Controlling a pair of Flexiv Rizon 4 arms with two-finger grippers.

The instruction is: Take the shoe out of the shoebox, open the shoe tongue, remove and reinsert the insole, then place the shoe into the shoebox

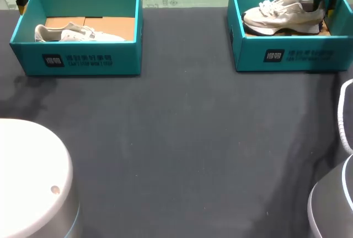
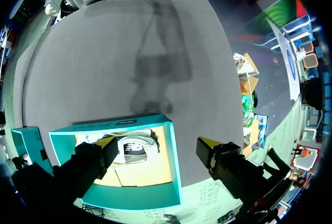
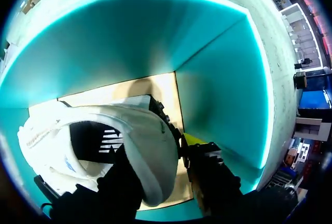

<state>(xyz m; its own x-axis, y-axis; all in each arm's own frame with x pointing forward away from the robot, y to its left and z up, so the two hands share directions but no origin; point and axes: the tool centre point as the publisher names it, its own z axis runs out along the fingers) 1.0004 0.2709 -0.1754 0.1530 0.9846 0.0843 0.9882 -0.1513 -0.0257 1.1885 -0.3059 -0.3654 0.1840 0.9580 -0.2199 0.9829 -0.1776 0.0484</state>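
— How many boxes are there; is there any writing?
— Two teal ones on the dark desk (image 1: pixel 182 139): the left shoebox (image 1: pixel 83 61) at upper left, the right shoebox (image 1: pixel 292 56) at upper right; each front has a dark logo and one line of print, too small to read.
— And the shoes?
— Two, both white; the left shoe (image 1: pixel 77 33) lies in the left shoebox; the right shoe (image 1: pixel 281 15) is in the right shoebox; the right fingers (image 3: pixel 194 140) pinch its heel; the left fingers (image 2: pixel 106 145) are spread wide over one wall of the left shoebox.

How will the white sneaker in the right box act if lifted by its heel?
The sneaker is probably light: the right end effector pinches just its heel collar. The toe may droop, since that padded collar looks soft.
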